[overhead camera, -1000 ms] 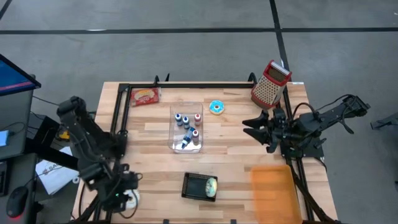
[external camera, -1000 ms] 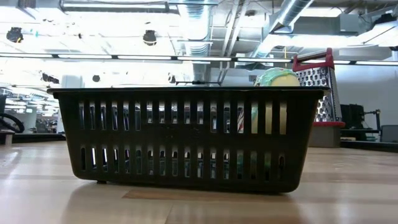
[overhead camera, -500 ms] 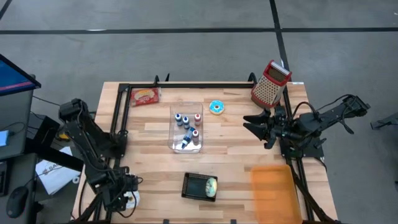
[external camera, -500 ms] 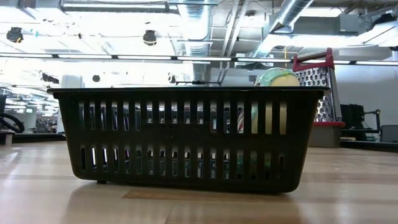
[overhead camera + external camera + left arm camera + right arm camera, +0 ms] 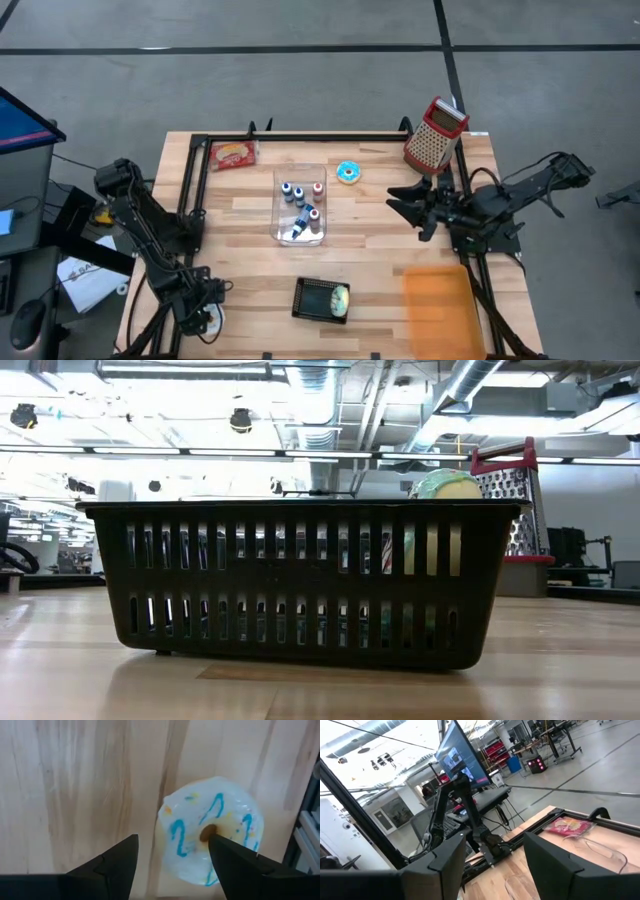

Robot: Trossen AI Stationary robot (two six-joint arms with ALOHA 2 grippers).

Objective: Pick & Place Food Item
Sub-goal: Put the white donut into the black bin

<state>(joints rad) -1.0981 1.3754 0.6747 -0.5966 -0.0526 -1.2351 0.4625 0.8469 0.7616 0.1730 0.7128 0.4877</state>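
Note:
A white donut with blue squiggles (image 5: 210, 837) lies flat on the wood at the table's near left corner (image 5: 211, 322). My left gripper (image 5: 172, 847) points down over it and is open. One fingertip (image 5: 220, 845) is above the donut's hole and the other (image 5: 127, 847) is over bare wood beside it. A black slotted basket (image 5: 312, 298) at the near middle holds a green-yellow item (image 5: 340, 298), which shows above the basket's rim (image 5: 445, 485) in the low view. My right gripper (image 5: 405, 205) hangs open and level at the table's right side. My left gripper comes at the donut from above, pointing down. One fingertip (image 5: 220, 845) shows over the donut's hole (image 5: 206, 832), and I cannot tell whether it touches the donut. The donut lies flat on the table.
A clear box of small bottles (image 5: 300, 205) stands mid-table. A blue donut (image 5: 348, 172) and a red packet (image 5: 233, 153) lie toward the far edge. A metal grater (image 5: 435, 132) stands far right, and an orange board (image 5: 440, 305) lies near right. A black frame rail (image 5: 190, 190) runs along the left.
My left gripper has come down toward the white donut at the near left corner, its arm folding lower. My right gripper has swung a little toward the table's left, staying level and in place.

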